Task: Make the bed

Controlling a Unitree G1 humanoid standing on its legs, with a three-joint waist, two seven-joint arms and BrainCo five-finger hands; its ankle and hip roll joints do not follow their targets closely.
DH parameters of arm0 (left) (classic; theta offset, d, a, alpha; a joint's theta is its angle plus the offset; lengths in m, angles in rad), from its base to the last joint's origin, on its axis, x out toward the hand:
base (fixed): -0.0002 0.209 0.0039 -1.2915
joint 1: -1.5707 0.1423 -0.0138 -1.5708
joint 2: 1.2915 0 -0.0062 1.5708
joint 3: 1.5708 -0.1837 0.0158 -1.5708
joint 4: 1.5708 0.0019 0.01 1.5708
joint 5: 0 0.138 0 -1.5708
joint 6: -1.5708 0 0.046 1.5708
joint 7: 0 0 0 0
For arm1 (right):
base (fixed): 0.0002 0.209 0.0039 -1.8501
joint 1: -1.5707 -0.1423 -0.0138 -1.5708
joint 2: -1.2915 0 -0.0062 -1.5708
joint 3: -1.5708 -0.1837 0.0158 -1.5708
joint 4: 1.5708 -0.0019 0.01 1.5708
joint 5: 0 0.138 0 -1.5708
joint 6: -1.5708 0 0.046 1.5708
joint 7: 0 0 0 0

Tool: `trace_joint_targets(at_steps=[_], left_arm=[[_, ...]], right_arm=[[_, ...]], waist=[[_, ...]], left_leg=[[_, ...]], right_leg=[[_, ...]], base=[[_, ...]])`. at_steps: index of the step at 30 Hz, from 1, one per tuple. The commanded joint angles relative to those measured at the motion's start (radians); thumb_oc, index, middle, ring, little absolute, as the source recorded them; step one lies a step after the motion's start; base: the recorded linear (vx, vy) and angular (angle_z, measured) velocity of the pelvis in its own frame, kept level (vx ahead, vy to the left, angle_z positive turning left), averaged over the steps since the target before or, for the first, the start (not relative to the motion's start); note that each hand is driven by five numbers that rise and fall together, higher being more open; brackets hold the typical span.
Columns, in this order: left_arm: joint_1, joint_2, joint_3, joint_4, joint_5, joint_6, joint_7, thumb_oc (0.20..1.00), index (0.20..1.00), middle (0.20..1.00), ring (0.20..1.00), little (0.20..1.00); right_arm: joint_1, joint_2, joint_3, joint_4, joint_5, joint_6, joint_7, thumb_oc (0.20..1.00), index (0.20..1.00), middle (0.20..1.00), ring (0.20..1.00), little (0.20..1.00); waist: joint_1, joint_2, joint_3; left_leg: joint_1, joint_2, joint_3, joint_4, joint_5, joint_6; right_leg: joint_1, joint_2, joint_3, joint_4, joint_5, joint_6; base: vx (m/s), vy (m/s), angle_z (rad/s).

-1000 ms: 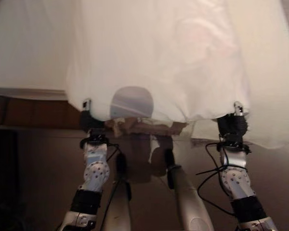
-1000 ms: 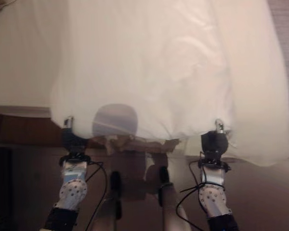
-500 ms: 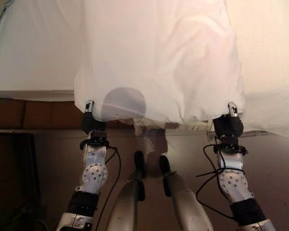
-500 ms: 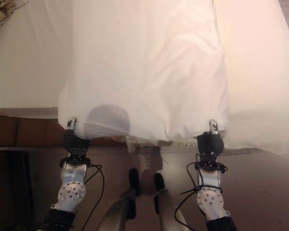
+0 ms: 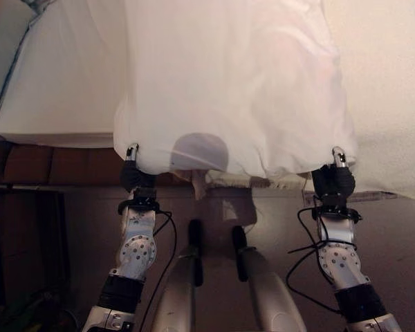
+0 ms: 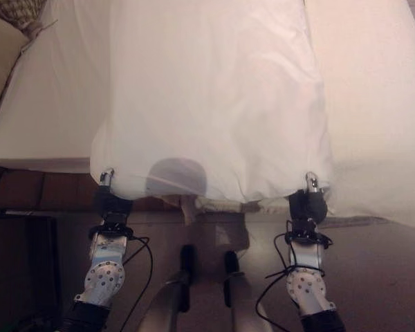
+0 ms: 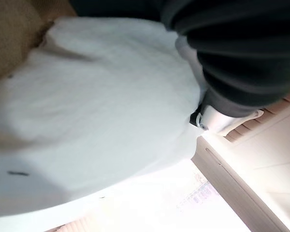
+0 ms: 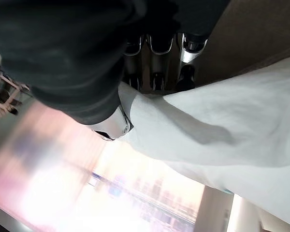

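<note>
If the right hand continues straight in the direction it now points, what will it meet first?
The right hand, shut on the white sheet's near edge, points toward the bed. Going straight on, it would probably first meet the mattress edge, though depth is unclear.

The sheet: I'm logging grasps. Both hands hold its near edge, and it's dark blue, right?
Not the colour: the left eye view shows the sheet is white. The left hand and right hand do hold its near edge.
</note>
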Motion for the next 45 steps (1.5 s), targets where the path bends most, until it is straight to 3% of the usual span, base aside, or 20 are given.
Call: trace_joint_targets(at_steps=[1,4,6,9,11,13,14,18,19,22,23,25,30,33,36,37,38,40,43,45], left_arm=[[0.1,0.038,0.031,-0.173,0.1,-0.088,-0.009,0.2,0.2,0.2,0.2,0.2],[0.079,0.033,0.022,-0.152,0.081,-0.096,-0.004,0.2,0.2,0.2,0.2,0.2],[0.075,0.038,0.02,-0.13,0.079,-0.091,-0.009,0.2,0.2,0.2,0.2,0.2],[0.057,0.043,-0.012,-0.059,0.044,-0.079,-0.02,0.2,0.2,0.2,0.2,0.2],[0.064,0.042,-0.027,-0.019,0.05,-0.062,-0.035,0.2,0.2,0.2,0.2,0.2],[0.086,0.054,-0.02,-0.005,0.073,-0.05,-0.043,0.2,0.2,0.2,0.2,0.2],[0.093,0.048,-0.017,0.001,0.078,-0.047,-0.041,0.2,0.2,0.2,0.2,0.2],[0.102,0.037,-0.017,0.013,0.1,-0.034,-0.05,0.2,0.2,0.2,0.2,0.2],[0.11,0.04,-0.015,0.003,0.124,-0.029,-0.042,0.2,0.2,0.2,0.2,0.2],[0.123,0.033,-0.014,-0.006,0.128,-0.029,-0.035,0.2,0.2,0.2,0.2,0.2],[0.128,0.035,-0.013,-0.007,0.136,-0.029,-0.032,0.2,0.2,0.2,0.2,0.2],[0.133,0.019,-0.012,-0.005,0.122,-0.039,-0.026,0.2,0.2,0.2,0.2,0.2],[0.142,-0.024,-0.023,0.016,0.066,-0.045,-0.019,0.2,0.2,0.2,0.2,0.2],[0.139,-0.035,-0.025,0.019,0.072,-0.048,-0.012,0.2,0.2,0.2,0.2,0.2],[0.131,-0.043,-0.024,0.017,0.068,-0.044,-0.025,0.2,0.2,0.2,0.2,0.2],[0.136,-0.035,-0.019,-0.004,0.078,-0.048,-0.024,0.2,0.2,0.2,0.2,0.2],[0.136,-0.035,-0.018,-0.005,0.078,-0.048,-0.024,0.2,0.2,0.2,0.2,0.2],[0.139,-0.027,-0.008,-0.029,0.086,-0.06,-0.012,0.2,0.2,0.2,0.2,0.2],[0.133,-0.014,0.002,-0.024,0.097,-0.069,-0.001,0.2,0.2,0.2,0.2,0.2],[0.129,-0.009,0.0,-0.021,0.098,-0.073,0.001,0.2,0.2,0.2,0.2,0.2]], right_arm=[[0.02,-0.001,-0.02,-0.03,-0.046,-0.065,0.031,0.2,0.2,0.2,0.2,0.2],[0.009,0.011,-0.019,-0.02,-0.047,-0.076,0.01,0.2,0.2,0.2,0.2,0.2],[-0.002,0.02,-0.022,-0.009,-0.048,-0.077,0.009,0.2,0.2,0.2,0.2,0.2],[0.025,0.047,-0.034,0.005,-0.018,-0.062,0.016,0.2,0.2,0.2,0.2,0.2],[0.044,0.062,-0.039,0.03,0.0,-0.043,0.033,0.2,0.2,0.2,0.2,0.2],[0.039,0.087,-0.033,0.068,0.02,-0.035,0.055,0.2,0.2,0.2,0.2,0.2],[0.04,0.104,-0.018,0.066,0.021,-0.027,0.062,0.2,0.2,0.2,0.2,0.2],[0.055,0.087,-0.021,0.09,0.015,-0.02,0.079,0.2,0.2,0.2,0.2,0.2],[0.071,0.082,-0.022,0.094,0.009,-0.027,0.081,0.2,0.2,0.2,0.2,0.2],[0.084,0.079,-0.02,0.094,0.008,-0.027,0.08,0.2,0.2,0.2,0.2,0.2],[0.084,0.078,-0.021,0.098,0.011,-0.027,0.083,0.2,0.2,0.2,0.2,0.2],[0.081,0.063,-0.02,0.108,0.01,-0.023,0.075,0.2,0.2,0.2,0.2,0.2],[0.072,0.057,-0.044,0.136,0.021,-0.036,0.046,0.2,0.2,0.2,0.2,0.2],[0.068,0.042,-0.05,0.144,0.024,-0.033,0.038,0.2,0.2,0.2,0.2,0.2],[0.056,0.042,-0.058,0.174,0.035,-0.037,0.041,0.2,0.2,0.2,0.2,0.2],[0.063,0.045,-0.065,0.179,0.041,-0.04,0.045,0.2,0.2,0.2,0.2,0.2],[0.063,0.046,-0.065,0.179,0.041,-0.04,0.045,0.2,0.2,0.2,0.2,0.2],[0.073,0.047,-0.074,0.19,0.037,-0.047,0.033,0.2,0.2,0.2,0.2,0.2],[0.061,0.053,-0.07,0.193,0.028,-0.055,0.026,0.2,0.2,0.2,0.2,0.2],[0.05,0.056,-0.066,0.195,0.024,-0.055,0.025,0.2,0.2,0.2,0.2,0.2]], waist=[[0.025,-0.021,-0.061],[0.029,-0.01,-0.054],[0.038,-0.013,-0.045],[0.033,-0.014,-0.043],[0.028,-0.009,-0.063],[0.042,-0.017,-0.078],[0.057,-0.022,-0.085],[0.032,-0.034,-0.097],[0.02,-0.041,-0.098],[0.016,-0.044,-0.095],[0.018,-0.039,-0.094],[0.024,-0.025,-0.094],[0.032,-0.007,-0.093],[0.042,-0.017,-0.086],[0.034,-0.033,-0.09],[0.032,-0.042,-0.1],[0.031,-0.041,-0.103],[0.023,-0.03,-0.108],[0.025,0.0,-0.1],[0.028,0.004,-0.102]], left_leg=[[0.057,0.145,-0.04,-0.202,0.161,-0.003],[0.074,0.135,-0.008,-0.173,0.11,-0.011],[0.049,0.106,-0.041,-0.122,0.083,-0.012],[-0.015,-0.021,0.034,0.092,-0.066,0.029],[-0.023,-0.08,0.063,0.125,-0.103,0.054],[0.004,-0.09,0.094,0.113,-0.133,0.076],[0.019,-0.091,0.115,0.106,-0.138,0.079],[0.076,-0.147,0.137,-0.014,-0.08,0.082],[0.102,-0.176,0.128,-0.073,-0.053,0.08],[0.113,-0.192,0.117,-0.098,-0.034,0.081],[0.104,-0.191,0.111,-0.095,-0.03,0.083],[0.088,-0.189,0.115,-0.095,-0.022,0.086],[0.062,-0.162,0.124,-0.091,0.013,0.056],[0.045,-0.189,0.06,-0.059,-0.004,0.053],[0.056,-0.111,0.044,-0.062,-0.011,0.061],[0.069,-0.049,0.001,-0.1,0.019,0.06],[0.067,-0.05,0.0,-0.105,0.024,0.059],[0.074,0.065,0.008,-0.198,0.129,0.025],[0.133,0.113,0.047,-0.303,0.148,-0.012],[0.121,0.106,0.041,-0.281,0.132,-0.014]], right_leg=[[-0.001,0.026,0.065,-0.056,0.043,0.144],[0.002,0.002,0.054,-0.041,0.032,0.17],[0.002,-0.014,0.073,-0.056,0.049,0.188],[0.092,-0.182,0.098,-0.211,0.168,0.268],[0.131,-0.262,0.114,-0.307,0.27,0.255],[0.134,-0.293,0.04,-0.368,0.338,0.247],[0.142,-0.291,-0.052,-0.375,0.314,0.244],[0.087,-0.069,-0.032,-0.287,0.181,0.205],[0.062,0.043,-0.013,-0.223,0.142,0.178],[0.069,0.076,-0.015,-0.165,0.099,0.15],[0.057,0.088,-0.002,-0.113,0.08,0.141],[0.081,0.071,0.032,-0.17,0.091,0.138],[0.115,0.059,0.007,-0.288,0.129,0.145],[0.106,0.053,0.022,-0.296,0.148,0.149],[0.09,0.027,0.035,-0.287,0.15,0.149],[0.083,0.008,0.042,-0.283,0.145,0.149],[0.08,0.007,0.041,-0.284,0.147,0.149],[0.077,-0.015,0.035,-0.257,0.124,0.152],[0.079,-0.027,0.028,-0.223,0.107,0.176],[0.068,-0.033,0.038,-0.224,0.12,0.188]], base=[[0.06,0.373,-0.1],[0.03,0.382,-0.02],[0.0,0.431,0.06],[0.1,0.738,-0.03],[0.14,0.713,0.5],[0.1,0.526,0.22],[0.05,0.43,-0.2],[-0.02,0.312,-0.56],[-0.03,0.16,-0.21],[-0.04,0.053,0.01],[-0.09,-0.012,0.49],[-0.11,-0.06,0.27],[-0.08,-0.146,0.09],[-0.11,-0.08,0.2],[-0.06,0.031,0.01],[-0.02,0.077,0.05],[-0.01,0.128,0.06],[0.02,0.21,0.11],[0.04,0.333,0.07],[0.0,0.377,-0.18]])
